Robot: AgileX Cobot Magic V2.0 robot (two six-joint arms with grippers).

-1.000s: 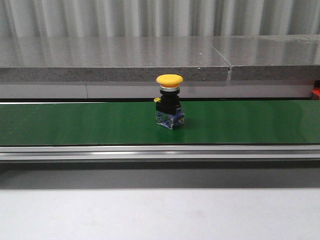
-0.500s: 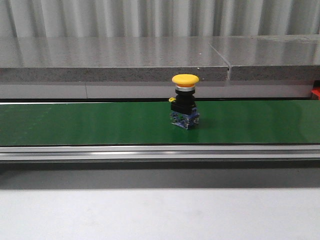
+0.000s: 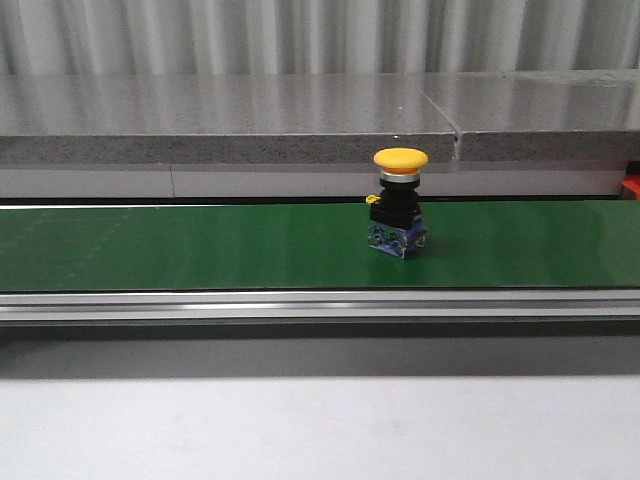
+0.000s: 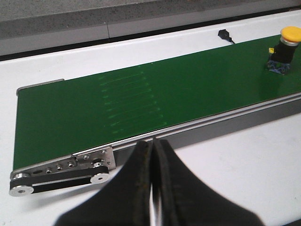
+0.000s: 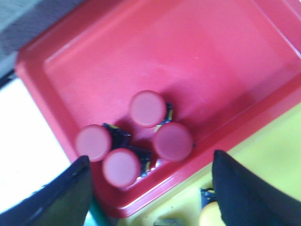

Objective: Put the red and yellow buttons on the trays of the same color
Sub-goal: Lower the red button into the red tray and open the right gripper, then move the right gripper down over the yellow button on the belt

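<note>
A yellow button [image 3: 400, 214] with a black body stands upright on the green conveyor belt [image 3: 200, 245], right of centre; it also shows far off as the yellow button [image 4: 284, 49] in the left wrist view. My left gripper [image 4: 153, 143] is shut and empty, near the belt's roller end. My right gripper [image 5: 150, 183] is open and empty above the red tray [image 5: 197, 61], which holds several red buttons [image 5: 147, 108]. Beside it lies the yellow tray [image 5: 263, 160], with a yellow button [image 5: 209, 214] partly hidden by a finger.
A grey stone ledge [image 3: 230, 120] runs behind the belt. An aluminium rail [image 3: 320, 303] borders the belt's front, with white tabletop [image 3: 320, 430] before it. A black cable end [image 4: 225, 35] lies beyond the belt. A bit of red [image 3: 632, 186] shows at the right edge.
The yellow button has travelled to the right along the belt, from about the middle to right of centre.
</note>
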